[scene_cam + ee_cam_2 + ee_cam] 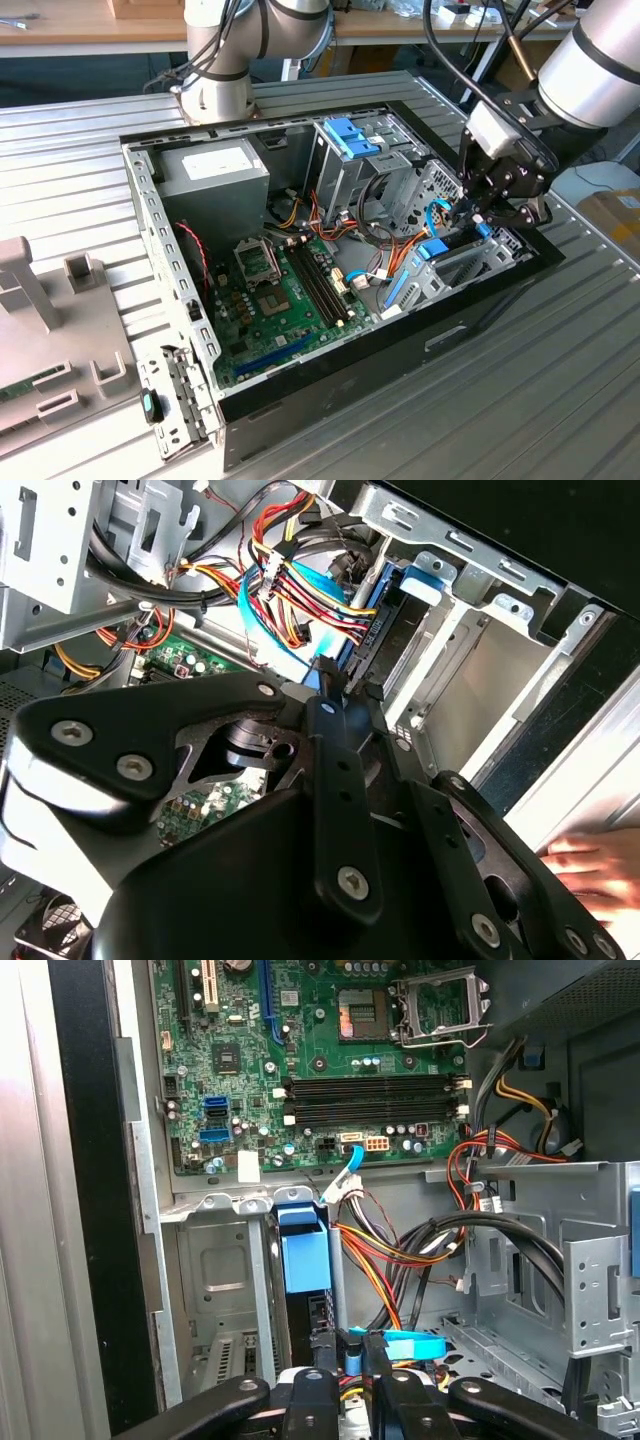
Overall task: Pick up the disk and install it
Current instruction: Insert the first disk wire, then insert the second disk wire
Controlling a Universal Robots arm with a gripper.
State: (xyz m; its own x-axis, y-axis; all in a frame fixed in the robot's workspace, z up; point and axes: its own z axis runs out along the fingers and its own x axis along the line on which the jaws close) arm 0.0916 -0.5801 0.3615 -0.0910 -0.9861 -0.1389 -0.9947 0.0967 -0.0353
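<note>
My black two-fingered gripper (345, 1400) hangs low inside the open grey computer case (150, 215), jaws close together and seemingly pinched on the rear edge of the one disk (305, 1260) — a grey-black drive in a bright blue plastic carrier. It stands on edge in the bay of the grey metal drive cage (215, 1270), long axis running straight ahead from my jaws toward the single green motherboard (300, 1050).

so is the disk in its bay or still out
In: the disk stands on edge inside the metal bay, with the gripper at its end.
</note>
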